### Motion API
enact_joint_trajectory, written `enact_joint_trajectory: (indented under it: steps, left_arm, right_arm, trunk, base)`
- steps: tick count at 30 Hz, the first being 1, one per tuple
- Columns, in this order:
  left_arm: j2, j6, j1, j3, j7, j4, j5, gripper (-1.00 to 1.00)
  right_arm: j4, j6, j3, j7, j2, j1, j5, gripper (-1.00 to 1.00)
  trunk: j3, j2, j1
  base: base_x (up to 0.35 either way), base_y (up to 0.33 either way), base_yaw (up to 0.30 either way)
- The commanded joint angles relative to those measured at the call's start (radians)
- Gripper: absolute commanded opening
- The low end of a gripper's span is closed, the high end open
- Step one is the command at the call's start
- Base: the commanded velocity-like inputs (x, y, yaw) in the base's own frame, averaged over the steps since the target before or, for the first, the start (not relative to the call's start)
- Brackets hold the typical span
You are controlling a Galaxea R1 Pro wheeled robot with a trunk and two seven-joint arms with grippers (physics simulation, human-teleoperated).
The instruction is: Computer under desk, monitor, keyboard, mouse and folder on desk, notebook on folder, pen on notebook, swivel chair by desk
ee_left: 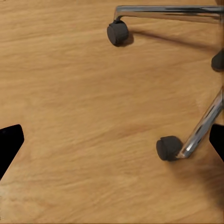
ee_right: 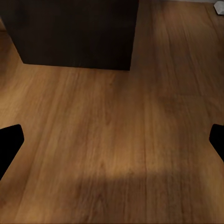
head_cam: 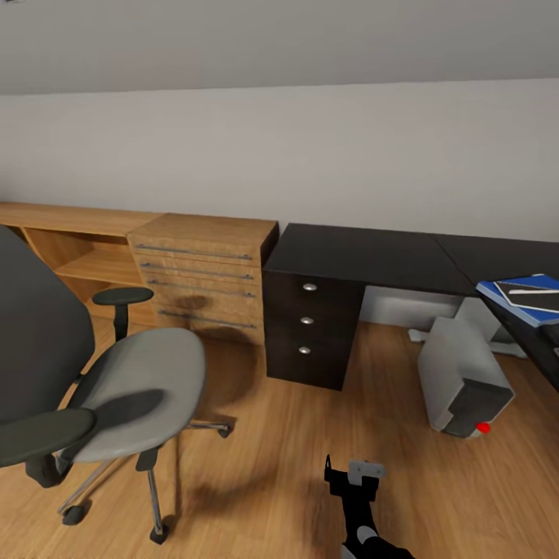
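The swivel chair (head_cam: pixel 140 392), grey with black armrests, stands at the left on the wood floor, its seat bare. Its chrome legs and castors (ee_left: pixel 169 148) lie below my open left gripper (ee_left: pixel 112 140). The desk (head_cam: pixel 365 252) has a black top and a dark drawer unit (head_cam: pixel 309 326). The computer (head_cam: pixel 464 380) sits on the floor beneath it. On the desk's right wing lies the blue folder (head_cam: pixel 516 304), with a dark notebook (head_cam: pixel 536 297) and a thin pale pen (head_cam: pixel 536 291) on it. My right gripper (head_cam: pixel 351 470) hangs open over bare floor, facing the drawer unit (ee_right: pixel 74 32). Monitor, keyboard and mouse are out of view.
A light wooden chest (head_cam: pixel 203 268) with bar handles stands against the wall, touching the desk's left end, with open wooden shelving (head_cam: pixel 74 248) further left. Wood floor (head_cam: pixel 310 458) stretches between chair, drawer unit and computer.
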Motion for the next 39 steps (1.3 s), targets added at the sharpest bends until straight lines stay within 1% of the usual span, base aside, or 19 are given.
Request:
enact_joint_trajectory:
  steps: [1, 4, 6, 10, 13, 14, 16, 17, 18, 19, 21, 22, 25, 26, 28, 29, 33, 37, 39]
  left_arm:
    - [0.000, -0.003, 0.000, -0.002, 0.001, -0.001, 0.001, 1.00]
    - [0.000, -0.003, 0.000, -0.003, -0.006, -0.002, -0.029, 1.00]
    - [0.000, -0.003, 0.000, -0.003, -0.012, -0.002, -0.041, 1.00]
    - [0.001, -0.004, 0.000, -0.004, -0.022, -0.004, -0.057, 1.00]
    - [0.001, -0.001, 0.000, -0.012, -0.038, -0.006, -0.071, 1.00]
    - [0.001, 0.005, 0.000, -0.020, -0.092, -0.007, -0.128, 1.00]
    - [0.000, 0.007, 0.000, -0.020, -0.108, -0.008, -0.154, 1.00]
    - [0.000, 0.008, 0.000, -0.021, -0.117, -0.010, -0.181, 1.00]
    - [0.002, 0.020, 0.000, -0.022, -0.126, -0.043, -0.227, 1.00]
    - [0.002, 0.031, 0.000, -0.022, -0.127, -0.056, -0.234, 1.00]
    - [0.002, 0.068, 0.000, -0.022, -0.127, -0.083, -0.246, 1.00]
    - [0.003, 0.123, 0.000, -0.022, -0.126, -0.108, -0.254, 1.00]
    - [0.005, 0.220, 0.000, -0.021, -0.124, -0.149, -0.261, 1.00]
    - [0.006, 0.276, 0.000, -0.020, -0.119, -0.180, -0.264, 1.00]
    - [0.011, 0.316, 0.000, -0.020, -0.107, -0.211, -0.266, 1.00]
    - [0.018, 0.343, 0.000, -0.020, -0.089, -0.237, -0.267, 1.00]
    - [0.033, 0.374, 0.000, -0.020, -0.048, -0.287, -0.268, 1.00]
    - [0.043, 0.391, 0.000, -0.020, -0.022, -0.340, -0.269, 1.00]
    - [0.044, 0.393, 0.000, -0.020, -0.018, -0.348, -0.269, 1.00]
  right_arm:
    - [0.000, -0.002, 0.009, -0.006, 0.000, -0.001, -0.005, 1.00]
    - [0.000, -0.002, 0.009, -0.006, 0.000, -0.001, -0.004, 1.00]
    - [0.000, -0.003, 0.009, -0.006, -0.001, -0.001, -0.004, 1.00]
    - [0.000, -0.003, 0.010, -0.006, 0.000, -0.001, -0.002, 1.00]
    - [0.000, -0.004, 0.010, -0.006, 0.000, -0.001, -0.002, 1.00]
    - [-0.008, -0.010, 0.014, -0.005, 0.002, -0.001, -0.001, 1.00]
    - [-0.012, -0.012, 0.018, -0.004, 0.004, -0.001, 0.001, 1.00]
    - [-0.017, -0.013, 0.027, -0.004, 0.004, -0.001, 0.008, 1.00]
    - [-0.044, -0.013, 0.055, -0.006, 0.006, -0.001, 0.038, 1.00]
    - [-0.057, -0.011, 0.059, -0.008, 0.006, -0.001, 0.045, 1.00]
    - [-0.087, -0.008, 0.066, -0.011, 0.005, -0.001, 0.057, 1.00]
    - [-0.117, -0.004, 0.070, -0.013, 0.004, -0.001, 0.064, 1.00]
    - [-0.157, 0.008, 0.072, -0.015, 0.003, -0.001, 0.070, 1.00]
    - [-0.179, 0.021, 0.073, -0.016, 0.002, -0.001, 0.072, 1.00]
    - [-0.200, 0.037, 0.074, -0.017, 0.002, -0.001, 0.074, 1.00]
    - [-0.221, 0.055, 0.074, -0.018, 0.003, -0.001, 0.075, 1.00]
    - [-0.258, 0.086, 0.076, -0.019, 0.003, -0.001, 0.077, 1.00]
    - [-0.278, 0.103, 0.080, -0.019, 0.003, -0.001, 0.078, 1.00]
    - [-0.280, 0.106, 0.080, -0.018, 0.001, -0.001, 0.078, 1.00]
  trunk:
    - [-0.004, -0.008, 0.004]
    - [-0.013, -0.029, 0.015]
    - [-0.020, -0.043, 0.023]
    - [-0.032, -0.071, 0.038]
    - [-0.042, -0.092, 0.050]
    - [-0.045, -0.099, 0.054]
    - [-0.051, -0.113, 0.061]
    - [-0.054, -0.120, 0.065]
    - [-0.057, -0.127, 0.069]
    - [-0.060, -0.134, 0.073]
    - [-0.067, -0.148, 0.080]
    - [-0.070, -0.155, 0.084]
    - [-0.079, -0.176, 0.096]
    - [-0.082, -0.183, 0.100]
    - [-0.089, -0.197, 0.107]
    - [-0.092, -0.204, 0.111]
    - [-0.104, -0.232, 0.126]
    - [-0.104, -0.232, 0.126]
    - [-0.104, -0.232, 0.126]
  base:
    - [0.000, 0.000, 0.029]
    - [0.000, 0.000, 0.014]
    - [0.000, 0.000, 0.006]
    - [0.000, 0.000, 0.001]
    - [0.000, 0.000, 0.000]
    - [0.000, 0.000, 0.000]
    - [0.000, 0.000, 0.000]
    - [0.000, 0.000, 0.000]
    - [0.000, 0.000, 0.000]
    - [0.000, 0.000, 0.000]
    - [0.000, 0.000, 0.000]
    - [0.000, 0.000, 0.000]
    - [0.000, 0.000, 0.000]
    - [0.000, 0.000, 0.000]
    - [0.000, 0.000, 0.000]
    - [0.000, 0.000, 0.000]
    - [0.000, 0.000, 0.000]
    - [0.000, 0.000, 0.000]
    - [0.000, 0.000, 0.000]
